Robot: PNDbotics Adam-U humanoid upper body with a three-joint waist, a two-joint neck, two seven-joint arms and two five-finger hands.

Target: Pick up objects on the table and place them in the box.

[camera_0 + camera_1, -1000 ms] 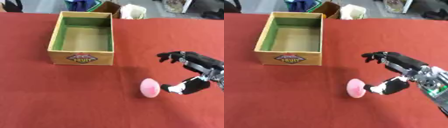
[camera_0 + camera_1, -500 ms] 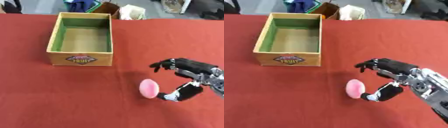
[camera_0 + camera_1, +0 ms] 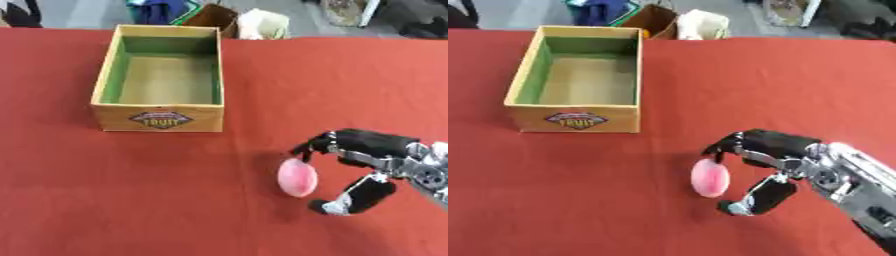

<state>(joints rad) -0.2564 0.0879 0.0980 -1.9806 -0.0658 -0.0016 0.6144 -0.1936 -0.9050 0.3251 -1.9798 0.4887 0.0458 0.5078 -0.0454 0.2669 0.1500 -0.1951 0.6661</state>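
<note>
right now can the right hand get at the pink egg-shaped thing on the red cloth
Probably yes. The right hand is open right beside the pink egg-shaped object, with its fingers arched over the top and the thumb low on the near side. Nothing lies between them on the red tablecloth.

From my feed it's basically red tablecloth [image 3: 131, 200] with an open wooden fruit box on it. Past the far edge I get grey floor [image 3: 79, 12], a brown cardboard box [image 3: 210, 15], a pale bag [image 3: 262, 24], some blue fabric [image 3: 162, 10].
</note>
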